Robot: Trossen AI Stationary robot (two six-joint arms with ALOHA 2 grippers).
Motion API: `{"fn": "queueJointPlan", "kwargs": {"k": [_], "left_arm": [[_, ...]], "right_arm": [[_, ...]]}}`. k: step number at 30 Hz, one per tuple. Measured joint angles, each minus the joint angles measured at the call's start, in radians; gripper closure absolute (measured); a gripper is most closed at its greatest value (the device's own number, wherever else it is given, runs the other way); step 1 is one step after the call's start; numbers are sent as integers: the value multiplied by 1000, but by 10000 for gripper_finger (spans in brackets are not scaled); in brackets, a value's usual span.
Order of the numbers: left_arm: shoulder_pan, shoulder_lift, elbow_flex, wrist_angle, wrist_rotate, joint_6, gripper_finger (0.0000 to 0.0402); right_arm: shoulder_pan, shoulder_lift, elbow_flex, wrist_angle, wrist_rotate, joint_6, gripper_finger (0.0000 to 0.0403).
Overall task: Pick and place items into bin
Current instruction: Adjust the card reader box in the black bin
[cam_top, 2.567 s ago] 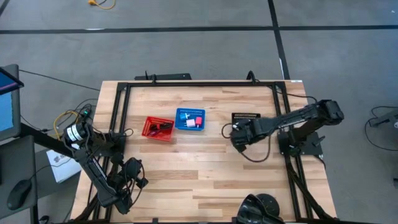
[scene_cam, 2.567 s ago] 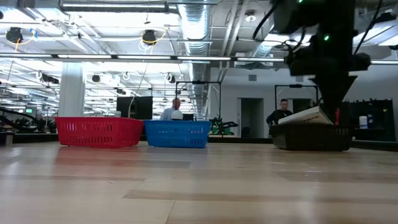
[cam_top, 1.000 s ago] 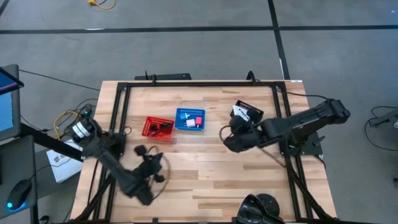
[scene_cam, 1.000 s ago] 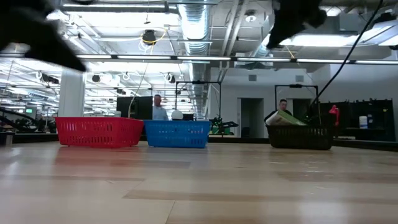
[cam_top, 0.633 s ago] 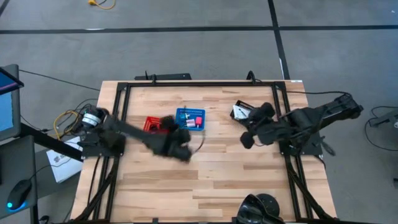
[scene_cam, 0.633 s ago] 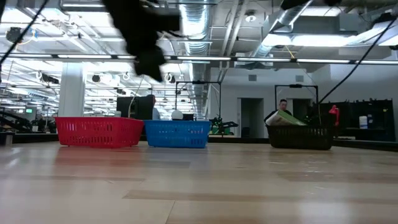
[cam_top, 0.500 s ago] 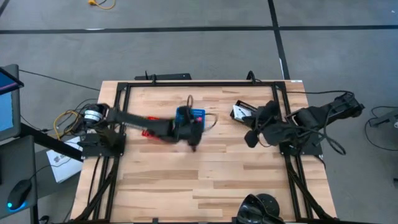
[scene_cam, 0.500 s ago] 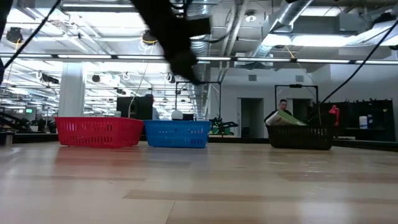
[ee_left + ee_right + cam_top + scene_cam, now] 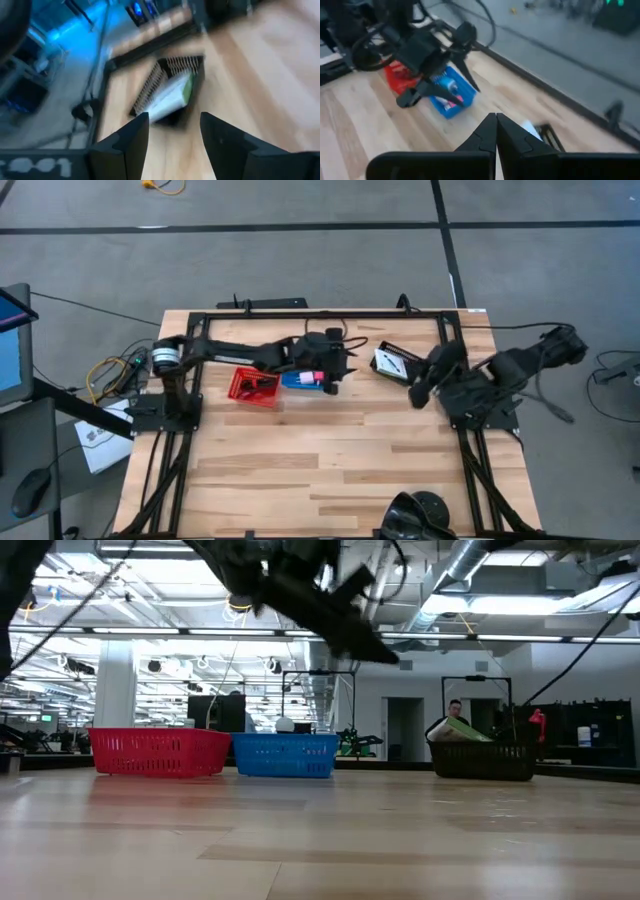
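My left gripper [image 9: 343, 372] hangs open in the air over the right end of the blue basket [image 9: 300, 379], holding nothing. In its wrist view its fingers [image 9: 172, 135] frame the black basket [image 9: 172, 85] farther right, with the white card packet [image 9: 170, 97] leaning inside. A pink cube [image 9: 317, 377] lies in the blue basket. The red basket [image 9: 254, 387] holds dark pieces. My right gripper [image 9: 415, 394] is shut and empty, raised just to the near right of the black basket [image 9: 397, 362].
The three baskets stand in a row on the far half of the wooden table [image 9: 330, 470]; in the low view they are the red basket [image 9: 160, 752], the blue basket [image 9: 285, 755] and the black basket [image 9: 482, 760]. A black frame [image 9: 320, 315] rims the table. People stand in the room behind.
My left arm has swung fast from the table's near left up and across, toward the far edge and the right, passing over the red basket and ending above the blue one. My right gripper has risen, staying beside the black basket.
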Motion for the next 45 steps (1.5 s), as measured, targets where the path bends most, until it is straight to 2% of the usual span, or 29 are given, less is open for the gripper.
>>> {"fn": "queueJointPlan", "kwargs": {"k": [4, 8, 12, 16, 18, 22, 26, 31, 34, 39, 45], "left_arm": [[13, 81, 15, 36, -5, -7, 231], [8, 111, 53, 55, -3, -4, 231], [9, 110, 72, 55, -4, -28, 231], [10, 110, 77, 44, -5, -135, 231], [10, 110, 77, 12, -5, -158, 231], [11, 110, 77, -27, 4, -155, 232], [7, 116, 77, -30, 5, -177, 242], [5, 118, 72, -45, 5, -186, 256], [5, 118, 71, -45, 5, -188, 263], [6, 118, 71, -37, 4, -187, 267], [6, 118, 71, -14, 4, -187, 268]], "right_arm": [[-62, -97, -49, -170, -111, 199, 403], [-116, -211, -186, -219, -118, 382, 403], [-184, -314, -332, -145, -131, 411, 403], [-263, -402, -458, -110, -202, 458, 403], [-306, -451, -497, -106, -202, 458, 403], [-390, -535, -540, -74, -205, 396, 403], [-464, -596, -603, 65, -247, 272, 403], [-571, -603, -709, 350, -390, 51, 403], [-674, -586, -729, 358, -407, 25, 403], [-890, -576, -731, 348, -569, -44, 403], [-1138, -488, -735, 418, -763, -173, 403]]}}
